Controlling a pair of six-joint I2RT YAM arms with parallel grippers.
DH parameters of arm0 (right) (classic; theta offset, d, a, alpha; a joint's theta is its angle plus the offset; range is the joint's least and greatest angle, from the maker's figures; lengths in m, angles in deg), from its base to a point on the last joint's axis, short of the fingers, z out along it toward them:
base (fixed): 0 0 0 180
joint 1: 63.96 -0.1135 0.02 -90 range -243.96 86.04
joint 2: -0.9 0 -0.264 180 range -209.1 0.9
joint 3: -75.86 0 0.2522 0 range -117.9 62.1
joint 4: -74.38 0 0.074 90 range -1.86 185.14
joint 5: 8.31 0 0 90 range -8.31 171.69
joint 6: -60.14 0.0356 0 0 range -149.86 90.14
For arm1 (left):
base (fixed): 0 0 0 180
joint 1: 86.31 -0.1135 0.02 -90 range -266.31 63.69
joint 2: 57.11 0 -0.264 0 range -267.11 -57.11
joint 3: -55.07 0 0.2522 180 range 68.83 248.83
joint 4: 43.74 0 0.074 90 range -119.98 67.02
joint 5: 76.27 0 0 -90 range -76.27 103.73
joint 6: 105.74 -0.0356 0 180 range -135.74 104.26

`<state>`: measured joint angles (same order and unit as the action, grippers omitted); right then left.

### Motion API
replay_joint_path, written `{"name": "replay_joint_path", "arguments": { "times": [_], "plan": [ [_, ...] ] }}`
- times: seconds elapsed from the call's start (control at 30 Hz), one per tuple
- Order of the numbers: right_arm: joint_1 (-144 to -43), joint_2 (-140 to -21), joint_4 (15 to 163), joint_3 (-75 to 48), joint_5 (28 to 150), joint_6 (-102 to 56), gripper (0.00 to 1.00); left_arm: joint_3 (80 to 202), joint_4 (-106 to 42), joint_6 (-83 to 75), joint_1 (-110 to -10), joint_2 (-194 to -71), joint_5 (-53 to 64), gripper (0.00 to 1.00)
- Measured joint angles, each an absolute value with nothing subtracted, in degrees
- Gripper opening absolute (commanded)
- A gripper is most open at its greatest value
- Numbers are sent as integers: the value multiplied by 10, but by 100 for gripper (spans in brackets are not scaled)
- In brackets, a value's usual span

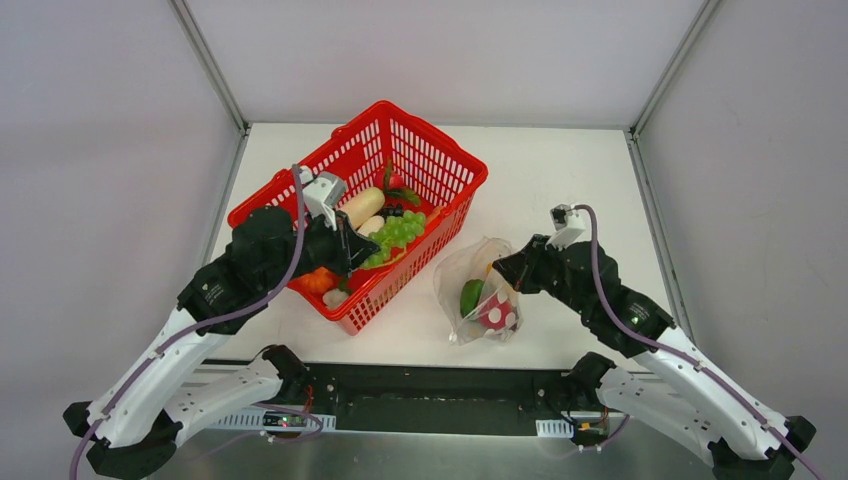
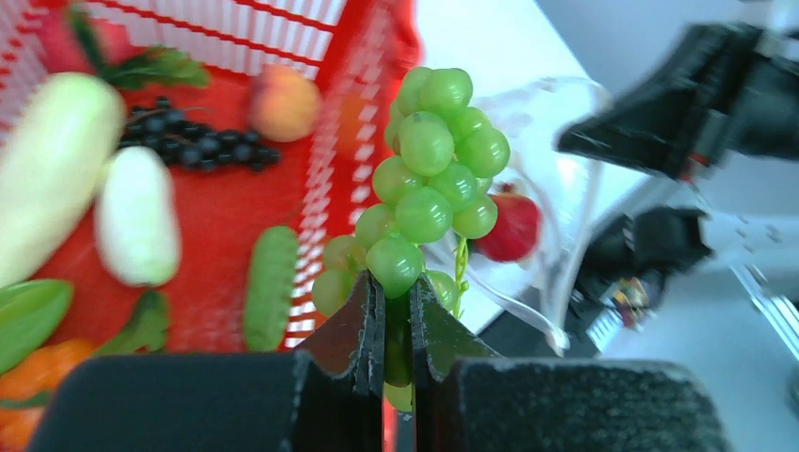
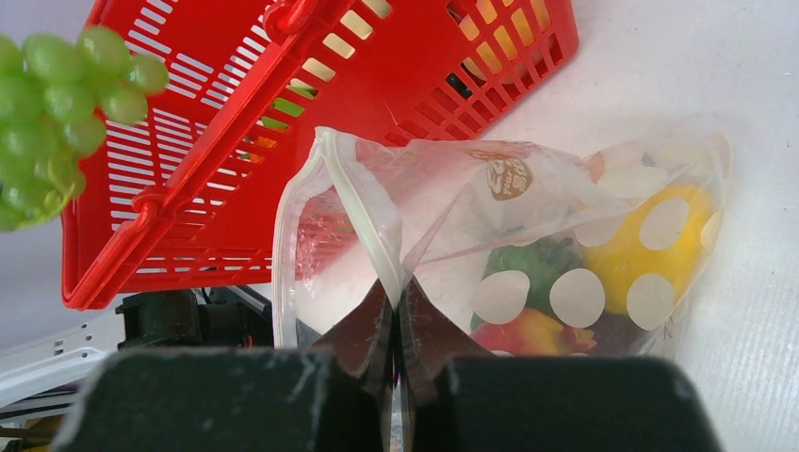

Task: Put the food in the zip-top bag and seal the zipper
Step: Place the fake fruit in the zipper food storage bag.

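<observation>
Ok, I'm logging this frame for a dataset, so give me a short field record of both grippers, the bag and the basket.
left gripper: shut on green grapes, over red basket
right gripper: shut on zip-top bag rim, mouth open
zipper: unsealed
in bag: green piece, red piece, yellow piece
in basket: white radishes, dark grapes, peach

Even, diffuse light fills the overhead view, bright on the white tabletop (image 1: 560,180), with only faint, soft shadows beside the red basket (image 1: 445,165). The left wrist view is blurred, sharpest on the green grapes (image 2: 433,188). The right wrist view is crisper, with a pale sheen on the zip-top bag (image 3: 528,188).
</observation>
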<state>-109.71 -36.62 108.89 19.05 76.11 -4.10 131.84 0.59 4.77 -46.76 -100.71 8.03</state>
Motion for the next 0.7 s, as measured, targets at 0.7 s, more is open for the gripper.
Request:
{"name": "replay_joint_path", "arguments": {
  "times": [0.7],
  "plan": [
    [-1097,-354,1089,190,779,-25,3,1341,-14,71,-225,-1144,145,0]
  ]
}}
